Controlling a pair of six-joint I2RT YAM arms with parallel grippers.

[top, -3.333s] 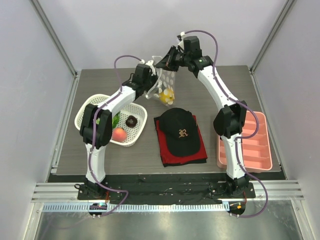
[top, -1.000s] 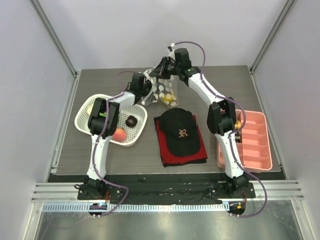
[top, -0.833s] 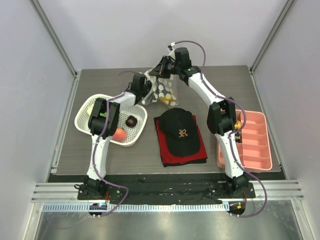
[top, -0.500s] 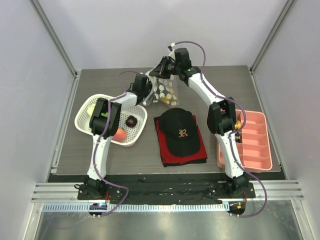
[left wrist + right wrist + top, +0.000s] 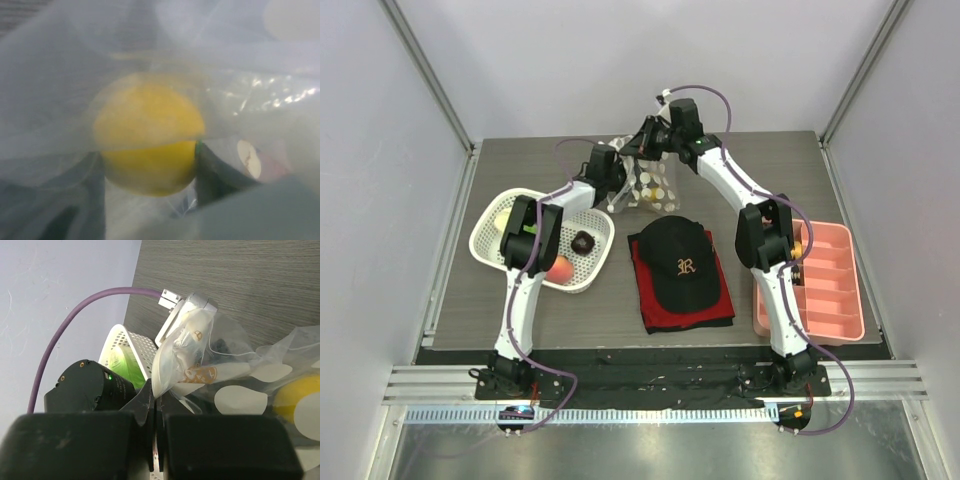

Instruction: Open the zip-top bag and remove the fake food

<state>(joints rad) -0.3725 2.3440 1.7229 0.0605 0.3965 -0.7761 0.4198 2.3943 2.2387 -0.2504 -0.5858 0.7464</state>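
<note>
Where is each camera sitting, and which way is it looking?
Top camera: high behind the arms, looking down on the table; both whole arms show.
Left wrist camera: on the left arm, close against the bag, facing the yellow fruit; dark fingers of the left tool flank it.
Right wrist camera: on the right arm, looking past the right tool, pinched on the bag's edge, toward the basket.
Both wrist views share the bag and fruit.

Pale lilac-grey walls point(image 5: 620, 60) on three sides, plain, soft even light
Aluminium corner posts point(image 5: 428, 75) slant up at back left and back right
Dark grey wood-grain table point(image 5: 480, 320) spans enclosure
Black strip point(image 5: 650, 357) along near edge, then aluminium rail point(image 5: 440, 385), brushed metal sheet point(image 5: 650, 450) nearest camera
</note>
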